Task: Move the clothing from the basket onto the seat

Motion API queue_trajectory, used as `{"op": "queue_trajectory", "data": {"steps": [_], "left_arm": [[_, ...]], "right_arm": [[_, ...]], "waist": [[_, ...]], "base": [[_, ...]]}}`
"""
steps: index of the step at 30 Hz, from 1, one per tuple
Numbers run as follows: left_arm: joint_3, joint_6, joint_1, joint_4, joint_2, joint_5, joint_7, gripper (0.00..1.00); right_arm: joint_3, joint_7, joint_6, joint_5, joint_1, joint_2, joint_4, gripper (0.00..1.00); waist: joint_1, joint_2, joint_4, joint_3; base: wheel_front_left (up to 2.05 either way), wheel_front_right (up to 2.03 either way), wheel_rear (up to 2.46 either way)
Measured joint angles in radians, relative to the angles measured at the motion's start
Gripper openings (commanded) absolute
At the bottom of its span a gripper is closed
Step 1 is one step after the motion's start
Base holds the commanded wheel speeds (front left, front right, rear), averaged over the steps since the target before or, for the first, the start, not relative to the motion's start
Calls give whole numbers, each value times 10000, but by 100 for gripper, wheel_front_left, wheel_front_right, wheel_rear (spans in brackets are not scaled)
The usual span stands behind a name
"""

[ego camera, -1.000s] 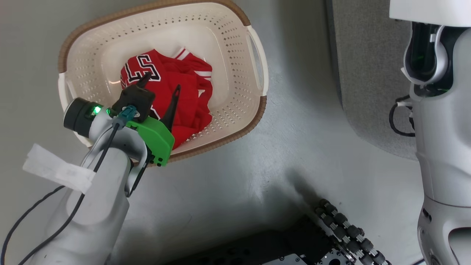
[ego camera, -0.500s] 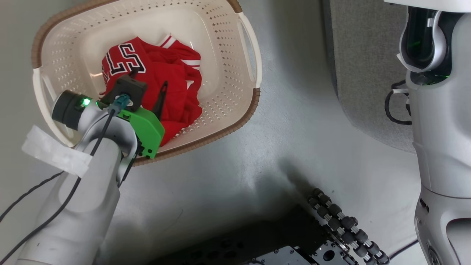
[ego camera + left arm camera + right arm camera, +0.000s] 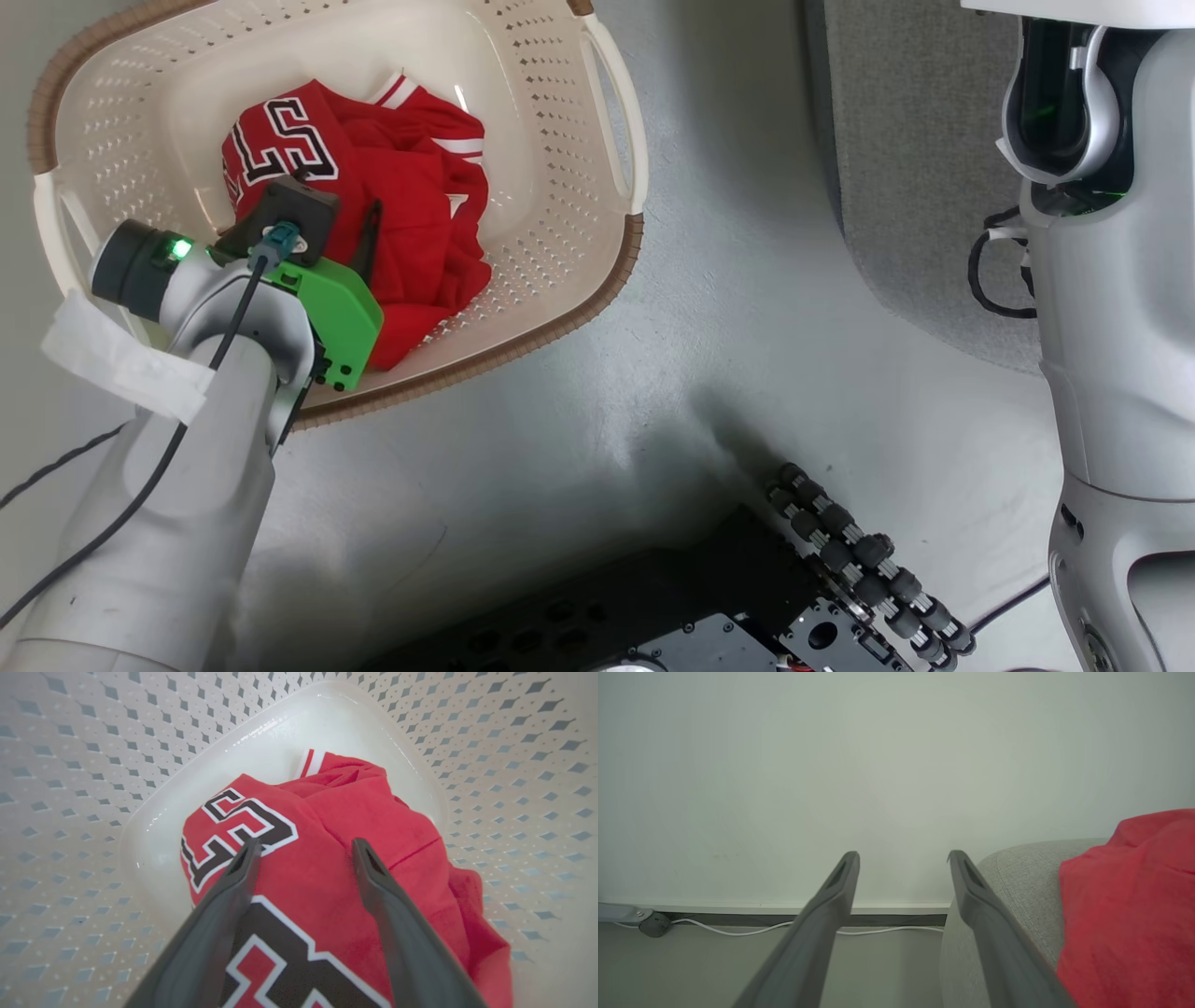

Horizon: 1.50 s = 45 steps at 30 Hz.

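The cream basket (image 3: 569, 233) stands on the floor at the upper left of the head view. Crumpled red clothing (image 3: 420, 224) with black white-edged numerals lies on its floor. My left gripper (image 3: 336, 201) hangs open just above that clothing, inside the basket. In the left wrist view its fingers (image 3: 233, 891) straddle the numerals on the clothing (image 3: 327, 826), with nothing pinched between them. The grey seat (image 3: 915, 140) is at the upper right. My right gripper (image 3: 903, 855) is open and holds nothing beside the seat's rounded edge (image 3: 1017, 872), where a red garment (image 3: 1129, 896) lies.
Grey floor (image 3: 728, 355) separates basket and seat. My dark wheeled base (image 3: 840, 560) fills the bottom edge, and my pale right arm (image 3: 1111, 327) stands along the right side. A white cable (image 3: 738, 931) runs along the wall's foot in the right wrist view.
The head camera has swung, so the whole picture slid left and up. My left gripper has sunk slightly lower toward the clothing in the basket. Both grippers stay open.
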Motion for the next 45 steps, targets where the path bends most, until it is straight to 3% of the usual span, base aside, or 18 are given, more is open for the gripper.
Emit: {"op": "queue_trajectory", "data": {"steps": [21, 22, 23, 25, 45], "left_arm": [[-332, 368, -680, 949, 19, 679, -165, 100], [-347, 382, -708, 999, 19, 686, -165, 97], [-384, 408, -734, 1043, 19, 704, -165, 50], [-499, 412, -797, 1087, 17, 842, -167, 0], [-765, 109, -800, 1145, -965, 466, -1755, 0]], "right_arm": [[150, 0, -2, 96, -58, 29, 69, 100], [151, 0, -4, 96, -59, 31, 77, 100], [153, 0, -4, 96, -61, 33, 84, 100], [155, 0, -6, 105, -62, 36, 102, 100], [219, -2, 88, -176, 784, 48, 1241, 100]], "waist": [[0, 0, -292, 300], [-1, 0, -301, 308], [-1, 0, -309, 316], [-1, 0, -319, 321], [-1, 0, 35, -861]], "base": [[0, 0, 0], [0, 0, 0], [0, 0, 0], [0, 0, 0], [0, 0, 0]]}}
